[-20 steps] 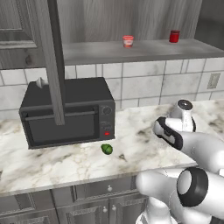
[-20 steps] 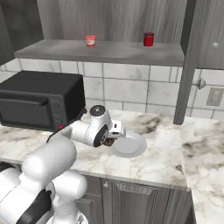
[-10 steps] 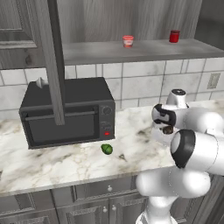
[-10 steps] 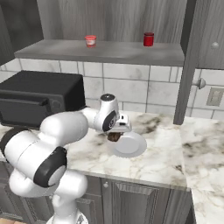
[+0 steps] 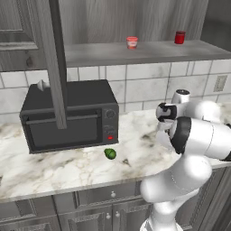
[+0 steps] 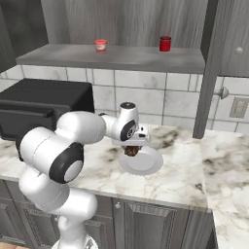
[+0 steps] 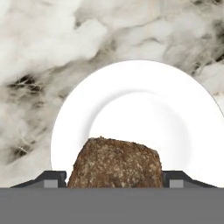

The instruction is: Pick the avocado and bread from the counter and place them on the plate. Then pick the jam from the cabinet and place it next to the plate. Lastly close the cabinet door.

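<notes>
In the hand view the brown speckled bread [image 7: 114, 164] sits between my two finger tips, so my gripper [image 7: 114, 178] is shut on it. The white plate [image 7: 144, 105] lies right under it on the marble counter [image 7: 39, 65]. From the right base view, my gripper [image 6: 130, 147] holds the bread [image 6: 130, 151] just above the plate's [image 6: 148, 164] left part. The green avocado [image 5: 109, 154] lies on the counter [image 5: 67, 167] in front of the microwave. The red jar of jam [image 5: 131, 43] [image 6: 100, 45] stands on the cabinet shelf. The cabinet door [image 5: 54, 63] [image 6: 211, 68] stands open.
A black microwave [image 5: 67, 115] [image 6: 44, 104] stands on the counter to the left. A pink tub is on the shelf left of the jam. A wall socket [image 6: 240, 107] sits at the far right on the tiles.
My gripper has carried the bread to the right, from beside the plate to above its left part, while the arm folded closer. The avocado, the jam and the tub have not moved.
</notes>
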